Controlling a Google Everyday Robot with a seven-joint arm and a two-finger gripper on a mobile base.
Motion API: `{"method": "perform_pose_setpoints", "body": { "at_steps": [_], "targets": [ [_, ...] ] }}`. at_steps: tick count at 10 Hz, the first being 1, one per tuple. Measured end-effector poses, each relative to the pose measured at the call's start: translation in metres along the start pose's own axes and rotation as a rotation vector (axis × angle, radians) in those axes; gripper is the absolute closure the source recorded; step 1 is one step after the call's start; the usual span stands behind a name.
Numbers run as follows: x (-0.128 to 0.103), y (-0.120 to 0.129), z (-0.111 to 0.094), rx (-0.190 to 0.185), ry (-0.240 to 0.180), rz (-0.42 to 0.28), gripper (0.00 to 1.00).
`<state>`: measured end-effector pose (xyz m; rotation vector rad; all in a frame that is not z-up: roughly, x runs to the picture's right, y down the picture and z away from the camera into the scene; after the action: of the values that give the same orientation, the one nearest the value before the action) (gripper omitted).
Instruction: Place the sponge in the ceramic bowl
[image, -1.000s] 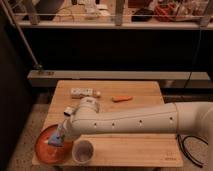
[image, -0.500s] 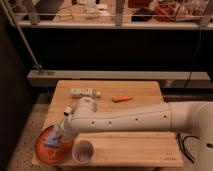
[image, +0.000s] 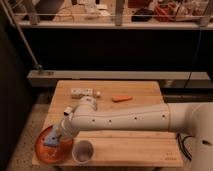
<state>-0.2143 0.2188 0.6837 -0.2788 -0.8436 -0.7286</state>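
Note:
The orange-red ceramic bowl (image: 44, 151) sits at the front left corner of the wooden table (image: 140, 145). A blue sponge (image: 51, 138) is over the bowl's inside, at the tip of my gripper (image: 56, 136). My white arm reaches from the right across the table and down to the bowl. Whether the sponge rests on the bowl or hangs just above it I cannot tell.
A small white cup (image: 83, 151) stands right beside the bowl at the front edge. Farther back lie a white packet-like object (image: 83, 92) and an orange carrot-like item (image: 121, 98). A dark shelf and railing rise behind the table.
My arm has barely moved, keeping the blue sponge over the orange-red bowl.

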Motion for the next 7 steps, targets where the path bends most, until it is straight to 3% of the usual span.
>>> {"method": "perform_pose_setpoints", "body": {
  "at_steps": [4, 7],
  "targets": [
    [-0.003, -0.008, 0.012, -0.002, -0.012, 0.001, 1.0],
    [0.007, 0.0, 0.01, -0.006, -0.021, 0.008, 1.0]
  ]
}}
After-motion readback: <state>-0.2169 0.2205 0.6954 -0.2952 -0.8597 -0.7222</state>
